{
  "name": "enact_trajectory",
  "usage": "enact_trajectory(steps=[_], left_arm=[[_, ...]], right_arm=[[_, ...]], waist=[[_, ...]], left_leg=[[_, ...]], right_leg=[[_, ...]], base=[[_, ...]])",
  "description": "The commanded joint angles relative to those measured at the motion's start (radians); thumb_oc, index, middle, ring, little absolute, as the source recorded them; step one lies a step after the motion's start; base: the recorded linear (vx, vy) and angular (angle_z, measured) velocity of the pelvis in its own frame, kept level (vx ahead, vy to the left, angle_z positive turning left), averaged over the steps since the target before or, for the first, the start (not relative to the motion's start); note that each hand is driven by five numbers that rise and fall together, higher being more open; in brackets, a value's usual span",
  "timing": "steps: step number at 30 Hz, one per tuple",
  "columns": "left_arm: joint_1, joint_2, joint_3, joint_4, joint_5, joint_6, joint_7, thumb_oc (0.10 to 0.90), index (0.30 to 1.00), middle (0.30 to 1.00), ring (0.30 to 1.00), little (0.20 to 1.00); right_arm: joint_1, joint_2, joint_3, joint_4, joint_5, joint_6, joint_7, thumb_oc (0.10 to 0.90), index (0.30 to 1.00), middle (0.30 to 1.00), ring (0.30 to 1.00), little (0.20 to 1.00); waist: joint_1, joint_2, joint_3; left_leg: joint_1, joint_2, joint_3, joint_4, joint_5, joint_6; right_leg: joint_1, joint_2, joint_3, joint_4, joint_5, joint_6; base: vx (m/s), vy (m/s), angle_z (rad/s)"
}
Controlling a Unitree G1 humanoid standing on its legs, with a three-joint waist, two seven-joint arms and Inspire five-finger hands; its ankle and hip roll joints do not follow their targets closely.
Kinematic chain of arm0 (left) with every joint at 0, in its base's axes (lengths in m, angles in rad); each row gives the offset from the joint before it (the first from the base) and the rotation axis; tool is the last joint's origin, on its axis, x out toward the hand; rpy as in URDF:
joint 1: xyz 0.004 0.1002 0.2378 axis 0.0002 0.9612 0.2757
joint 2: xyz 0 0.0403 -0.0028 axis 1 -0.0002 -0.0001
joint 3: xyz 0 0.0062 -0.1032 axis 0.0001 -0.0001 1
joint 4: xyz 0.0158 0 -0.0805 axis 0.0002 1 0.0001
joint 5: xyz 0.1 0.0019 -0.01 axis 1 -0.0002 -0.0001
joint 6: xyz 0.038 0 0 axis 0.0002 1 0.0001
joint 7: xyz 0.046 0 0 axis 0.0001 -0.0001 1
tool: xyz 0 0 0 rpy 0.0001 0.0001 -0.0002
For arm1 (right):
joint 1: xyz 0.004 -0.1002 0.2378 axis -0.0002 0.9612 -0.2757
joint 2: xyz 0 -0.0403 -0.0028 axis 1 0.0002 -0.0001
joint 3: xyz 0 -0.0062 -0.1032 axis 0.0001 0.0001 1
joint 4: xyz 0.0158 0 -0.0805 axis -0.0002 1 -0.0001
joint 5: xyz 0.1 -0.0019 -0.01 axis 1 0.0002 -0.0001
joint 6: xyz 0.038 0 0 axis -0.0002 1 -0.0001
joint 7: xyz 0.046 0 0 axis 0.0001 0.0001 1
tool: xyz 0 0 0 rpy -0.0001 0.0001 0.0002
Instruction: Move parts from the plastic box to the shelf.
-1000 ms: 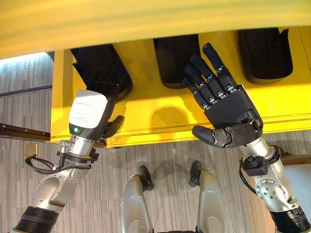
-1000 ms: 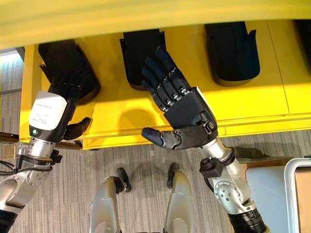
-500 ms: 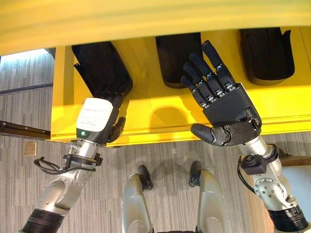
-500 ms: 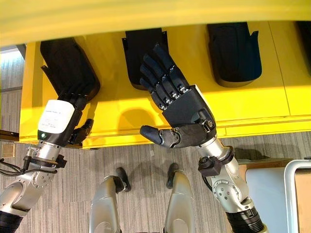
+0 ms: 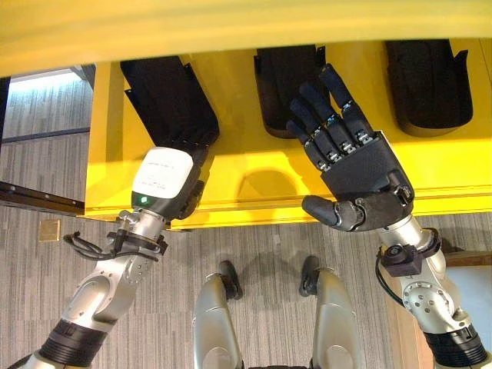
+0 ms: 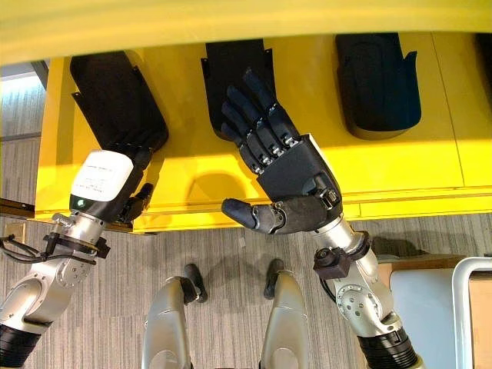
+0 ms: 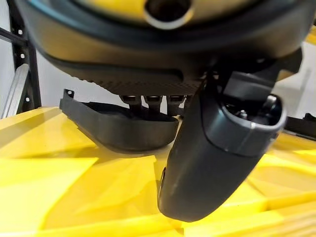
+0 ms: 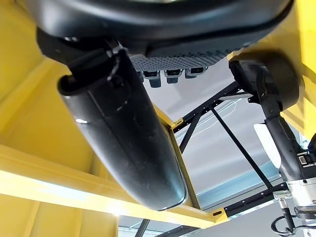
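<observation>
Three black moulded parts lie in a row on the yellow shelf (image 5: 254,181): a left part (image 5: 165,96), a middle part (image 5: 288,84) and a right part (image 5: 429,81). My left hand (image 5: 161,181) is at the shelf's front edge, its straight fingers resting on the near end of the left part (image 7: 118,131). Its thumb (image 7: 207,163) hangs clear in front of that part, pinching nothing. My right hand (image 5: 361,169) hovers open over the shelf. Its fingers are spread and point at the middle part's near end, and it holds nothing.
An upper yellow shelf board (image 5: 231,31) overhangs the parts across the top. A pale-rimmed box (image 6: 470,307) stands at the lower right. A dark rail (image 5: 38,201) runs along the floor at the left. Bare yellow shelf lies in front of the middle and right parts.
My left hand has moved down at the shelf's front edge. The view shifted slightly. The right hand has barely moved.
</observation>
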Motion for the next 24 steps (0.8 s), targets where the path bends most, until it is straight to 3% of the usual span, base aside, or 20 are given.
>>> enact_trajectory(steps=[1, 14, 24], left_arm=[[-0.032, 0.023, -0.059, 0.075, 0.069, 0.092, -0.1, 0.9, 1.0, 1.0, 1.0, 1.0], [-0.016, 0.071, -0.055, 0.09, 0.096, 0.169, -0.252, 0.9, 1.0, 1.0, 1.0, 1.0], [0.027, 0.099, -0.016, 0.071, 0.105, 0.148, -0.289, 0.9, 1.0, 1.0, 1.0, 1.0]], right_arm=[[-0.081, 0.028, -0.06, -0.082, 0.034, -0.074, 0.049, 0.9, 1.0, 1.0, 1.0, 1.0], [-0.081, 0.013, -0.08, -0.091, 0.052, -0.06, 0.051, 0.9, 1.0, 1.0, 1.0, 1.0], [-0.077, -0.002, -0.091, -0.094, 0.066, -0.066, 0.055, 0.9, 1.0, 1.0, 1.0, 1.0]], waist=[[-0.041, -0.017, -0.042], [-0.044, -0.006, -0.042], [-0.038, 0.001, -0.04]], left_leg=[[0.093, 0.038, 0.038, -0.058, -0.022, -0.034], [0.1, 0.038, 0.041, -0.06, -0.024, -0.032], [0.098, 0.035, 0.041, -0.06, -0.025, -0.031]], right_leg=[[0.073, -0.065, -0.006, 0.005, -0.031, 0.1], [0.078, -0.066, -0.005, -0.005, -0.027, 0.101], [0.076, -0.067, -0.008, -0.007, -0.025, 0.101]], base=[[0.0, 0.0, 0.0], [0.0, 0.0, 0.0], [0.0, 0.0, 0.0]])
